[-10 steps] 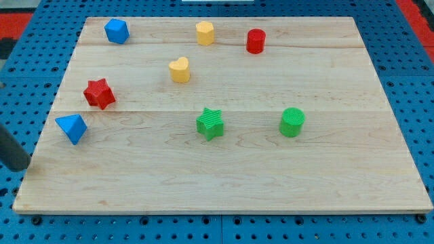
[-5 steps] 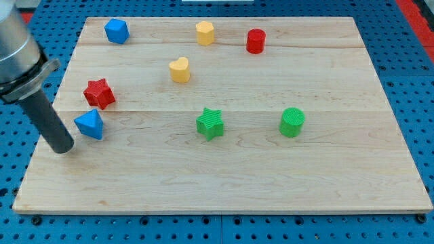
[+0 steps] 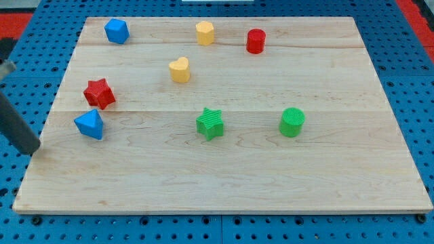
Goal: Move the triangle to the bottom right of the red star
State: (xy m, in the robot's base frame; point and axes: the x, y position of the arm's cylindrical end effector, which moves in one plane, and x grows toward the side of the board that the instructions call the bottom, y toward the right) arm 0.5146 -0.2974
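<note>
We have no jaws at all, only a rod, so nothing is gripped; our tip [image 3: 30,152] rests at the board's [image 3: 224,190] left edge, apart from the blue triangle [image 3: 89,125] and to its left, a fair spot for pushing it rightward. The triangle sits just below the red star [image 3: 99,93], nearly touching, slightly left of it, not yet at the star's near right. Its apex seems to point up-right, though blur makes that uncertain.

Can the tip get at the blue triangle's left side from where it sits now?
Probably yes. My tip sits at the board's left edge, left of the blue triangle, with only bare wood between them; the red star lies above that path.
</note>
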